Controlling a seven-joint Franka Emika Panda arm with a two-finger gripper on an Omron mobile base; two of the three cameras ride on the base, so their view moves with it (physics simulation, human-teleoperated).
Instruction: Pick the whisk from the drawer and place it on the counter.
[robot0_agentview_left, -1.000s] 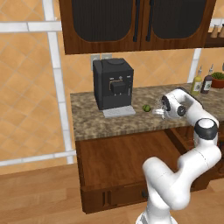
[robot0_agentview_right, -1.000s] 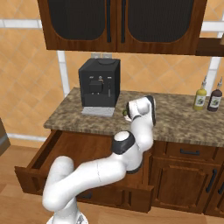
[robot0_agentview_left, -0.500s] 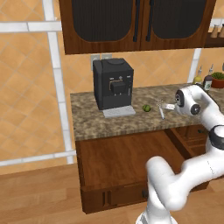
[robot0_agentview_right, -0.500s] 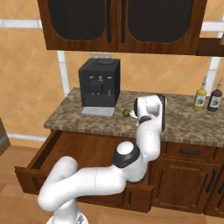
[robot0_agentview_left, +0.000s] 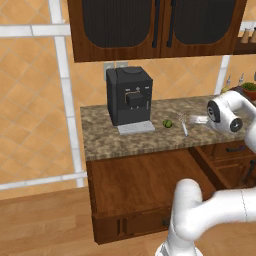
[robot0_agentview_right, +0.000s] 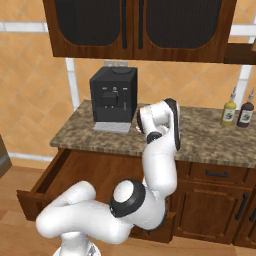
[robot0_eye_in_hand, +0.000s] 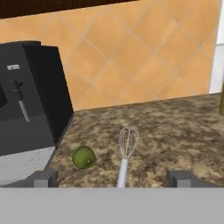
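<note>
The whisk (robot0_eye_in_hand: 126, 150) lies flat on the speckled counter (robot0_eye_in_hand: 175, 131), its wire head pointing toward the back wall. In the left base view the whisk (robot0_agentview_left: 183, 123) rests right of the coffee machine. My gripper (robot0_eye_in_hand: 113, 179) is open just behind the handle's end, its two fingertips (robot0_eye_in_hand: 43, 178) wide apart on either side and touching nothing. From the left base view, the gripper (robot0_agentview_left: 198, 120) hovers low over the counter (robot0_agentview_left: 115, 140), to the right of the whisk. The drawer (robot0_agentview_left: 145, 180) stands pulled out below, its wooden bottom bare; it also shows as the drawer (robot0_agentview_right: 75, 170).
A small green fruit (robot0_eye_in_hand: 83, 157) sits just left of the whisk. The black coffee machine (robot0_agentview_left: 129, 97) stands at the counter's left. Two bottles (robot0_agentview_right: 228, 107) stand far right by the wall. Dark wall cabinets (robot0_agentview_right: 135, 25) hang overhead.
The gripper has opened and let go of the whisk, which now lies on the counter. The hand has drawn back to the right, away from it.
</note>
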